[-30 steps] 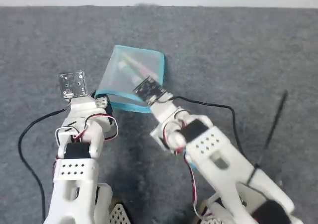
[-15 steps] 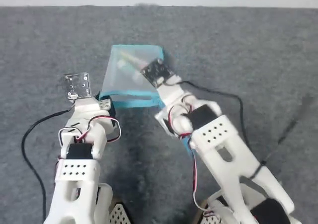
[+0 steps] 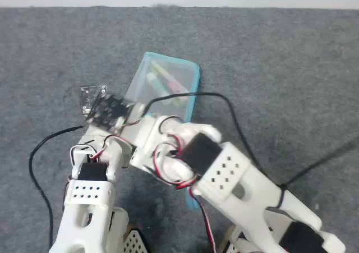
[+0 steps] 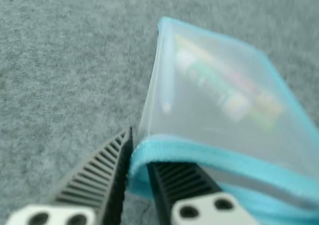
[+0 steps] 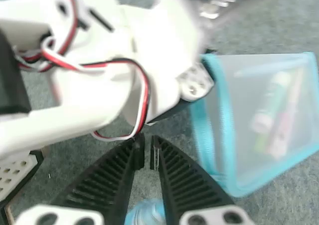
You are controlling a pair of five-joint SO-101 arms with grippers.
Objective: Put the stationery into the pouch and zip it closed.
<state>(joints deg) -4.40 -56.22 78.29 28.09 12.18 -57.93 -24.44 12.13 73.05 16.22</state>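
From above, the translucent blue-trimmed pouch [image 3: 168, 87] lies on the grey table [image 3: 291, 56] with pens [image 3: 166, 80] inside, and the right arm [image 3: 224, 174] crosses over the left arm [image 3: 87, 191]. At the left wrist, the left gripper [image 4: 138, 152] pinches the pouch's blue zipper edge [image 4: 199, 152]. At the right wrist, the right gripper [image 5: 147, 147] is pressed almost together on nothing, near that edge.

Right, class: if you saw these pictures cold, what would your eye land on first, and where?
The translucent pouch with blue trim, lying mid-table with colourful stationery inside, stands out first. Next, the left gripper, its jaws pinching the pouch's blue zip edge. The right arm slants across, overlapping the left arm.
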